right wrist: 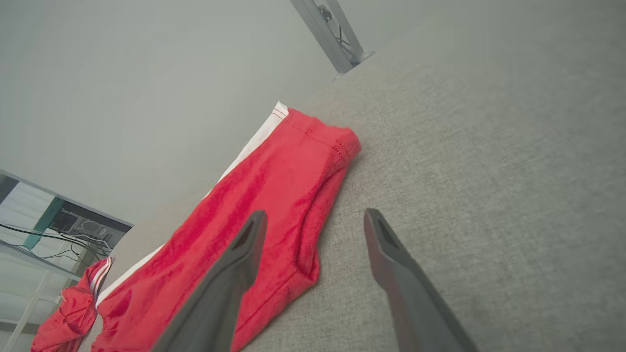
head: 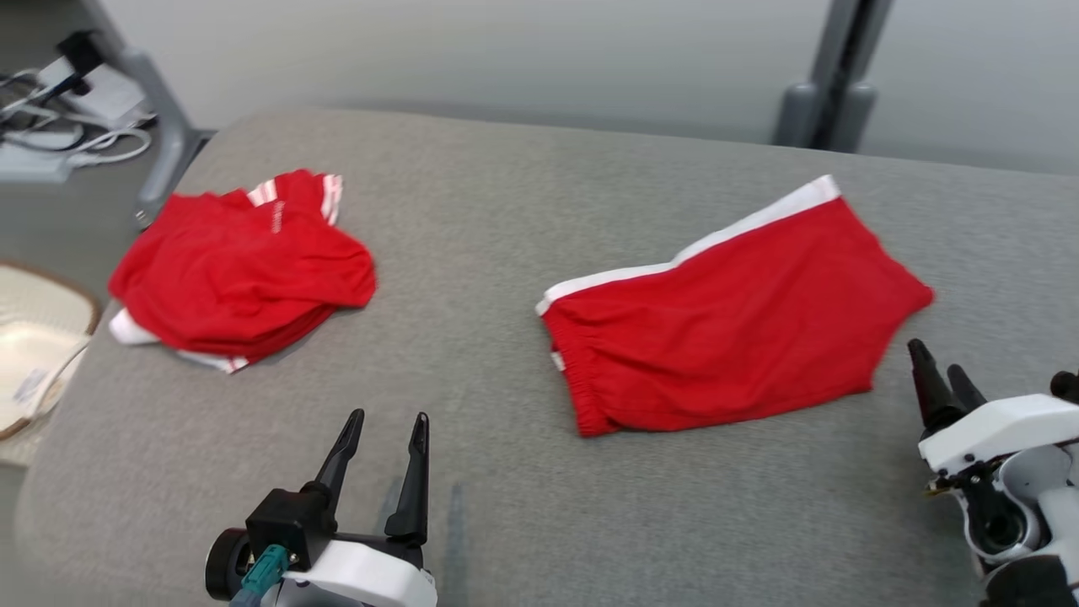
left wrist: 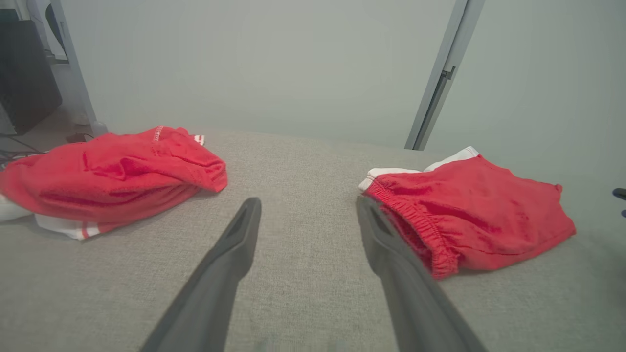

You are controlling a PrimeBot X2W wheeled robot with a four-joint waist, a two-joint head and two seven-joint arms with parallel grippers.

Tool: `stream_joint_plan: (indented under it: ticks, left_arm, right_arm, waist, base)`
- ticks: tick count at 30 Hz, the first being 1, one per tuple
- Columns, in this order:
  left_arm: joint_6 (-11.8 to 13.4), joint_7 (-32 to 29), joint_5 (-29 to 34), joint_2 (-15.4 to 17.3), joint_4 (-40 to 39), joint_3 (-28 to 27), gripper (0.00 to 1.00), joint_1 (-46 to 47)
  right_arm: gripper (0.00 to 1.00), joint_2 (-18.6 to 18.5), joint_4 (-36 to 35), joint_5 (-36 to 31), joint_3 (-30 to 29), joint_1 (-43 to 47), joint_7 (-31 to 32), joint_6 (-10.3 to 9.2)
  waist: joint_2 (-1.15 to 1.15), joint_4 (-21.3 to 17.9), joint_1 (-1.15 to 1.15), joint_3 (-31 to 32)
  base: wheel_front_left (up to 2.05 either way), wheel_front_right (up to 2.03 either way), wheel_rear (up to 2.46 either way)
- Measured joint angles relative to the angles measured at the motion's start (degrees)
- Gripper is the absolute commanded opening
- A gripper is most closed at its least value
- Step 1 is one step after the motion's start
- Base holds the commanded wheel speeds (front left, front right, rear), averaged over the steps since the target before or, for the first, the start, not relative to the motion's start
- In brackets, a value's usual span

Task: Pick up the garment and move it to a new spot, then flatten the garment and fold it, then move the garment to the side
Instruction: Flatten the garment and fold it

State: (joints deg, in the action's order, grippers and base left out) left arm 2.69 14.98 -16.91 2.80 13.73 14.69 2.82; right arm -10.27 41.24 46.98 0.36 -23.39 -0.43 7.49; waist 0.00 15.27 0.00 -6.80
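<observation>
Folded red shorts with a white side stripe point(head: 725, 324) point(left wrist: 469, 210) point(right wrist: 254, 220) lie flat on the grey padded surface point(head: 506, 219), right of centre. My left gripper point(head: 383, 421) point(left wrist: 308, 205) hovers open near the front edge, left of the shorts' waistband, holding nothing. At the lower right my right gripper point(head: 942, 362) point(right wrist: 315, 217) is open too, just off the shorts' right edge; in its wrist view the left finger overlaps the red cloth.
A pile of more red garments with white trim point(head: 240, 270) point(left wrist: 107, 176) point(right wrist: 68, 313) sits at the surface's left. Off the left edge are a pale round basket point(head: 34, 337), cables and a grey stand leg point(head: 164, 126). A grey post point(head: 830, 76) stands behind.
</observation>
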Motion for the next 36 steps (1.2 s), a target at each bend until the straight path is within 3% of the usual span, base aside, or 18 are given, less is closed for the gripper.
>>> stream_joint_plan:
  ticks: [12, 22, 23, 24, 25, 36]
  left_arm:
    - [0.4, 0.0, -0.92, 0.01, -0.37, 2.47, 1.0, 1.44]
    - [1.19, 0.01, -2.24, 0.0, -0.93, 3.66, 1.0, 2.56]
    - [1.22, 0.0, -2.31, 0.0, -0.92, 3.65, 1.0, 2.66]
    - [1.27, 0.0, -2.31, 0.0, -0.92, 3.6, 1.0, 2.74]
    - [1.36, 0.0, -2.31, -0.01, -0.91, 3.53, 1.0, 2.77]
    - [1.35, 0.0, -2.36, 0.0, -0.64, 3.2, 1.0, 2.91]
  right_arm:
    - [1.0, -4.69, 13.03, 4.43, -0.05, -10.98, 6.21, 0.0]
    - [1.0, -6.3, 18.97, 6.01, 0.04, -16.58, 6.91, 0.0]
    - [0.57, -6.28, 19.14, 6.04, 0.24, -16.78, 6.87, 0.0]
    - [0.2, -6.26, 19.09, 6.21, 0.49, -16.99, 6.67, 0.01]
    - [0.0, -6.1, 18.83, 6.53, 0.73, -17.02, 6.36, 0.0]
    - [0.0, -4.99, 15.08, 11.72, 2.08, -14.31, 3.34, 0.01]
  waist:
    - [0.0, 7.01, 0.0, -4.92]
    - [0.0, 9.18, 0.0, -7.32]
    - [0.0, 9.12, 0.0, -7.35]
    - [0.0, 9.02, 0.01, -7.38]
    - [0.0, 8.89, 0.0, -7.39]
    - [0.0, 6.72, 0.0, -5.93]
  base:
    - [0.0, 0.0, 0.0]
    - [0.0, 0.0, 0.0]
    - [0.0, 0.0, 0.0]
    - [0.0, 0.0, 0.0]
    - [0.0, 0.0, 0.0]
    - [0.0, 0.0, 0.0]
